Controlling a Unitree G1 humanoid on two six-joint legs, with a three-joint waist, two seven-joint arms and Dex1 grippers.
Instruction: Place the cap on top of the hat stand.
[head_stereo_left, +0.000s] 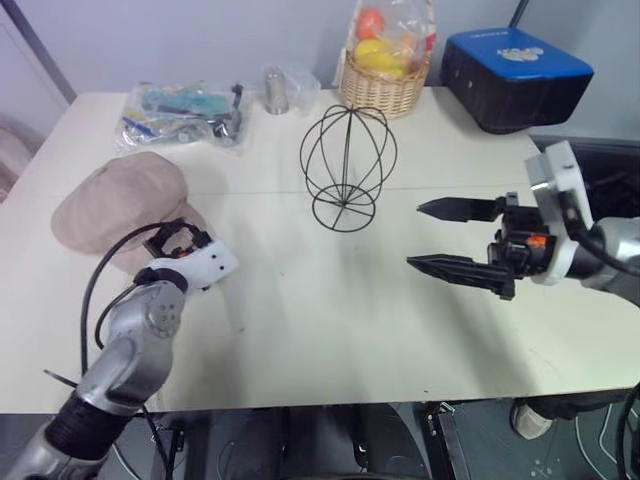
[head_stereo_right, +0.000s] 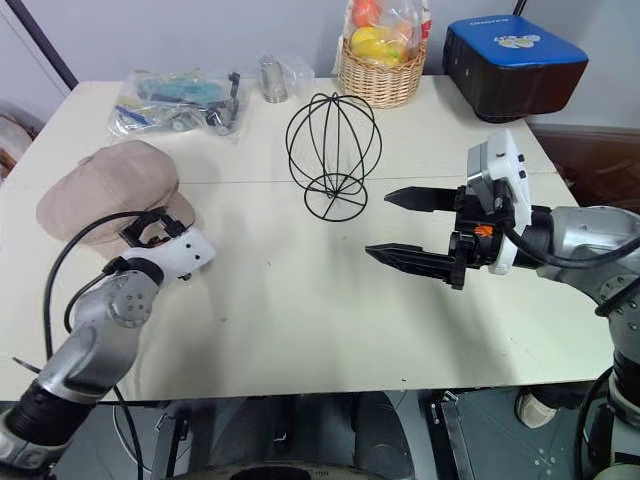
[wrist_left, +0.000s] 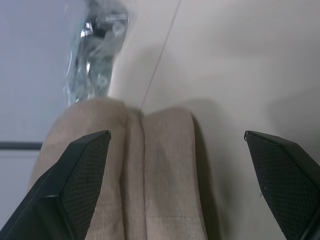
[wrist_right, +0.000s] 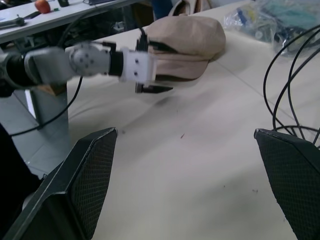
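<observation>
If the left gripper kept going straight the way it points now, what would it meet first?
Most likely the cap: in the left wrist view its brim lies straight ahead between the open fingers of the left gripper, with nothing in between. Whether the fingers already touch it is unclear.

Nothing legible anywhere. Pale lettering and a small logo on the blue lid of the black box (head_stereo_right: 515, 62) at the far right of the table (too small and blurred to read).
</observation>
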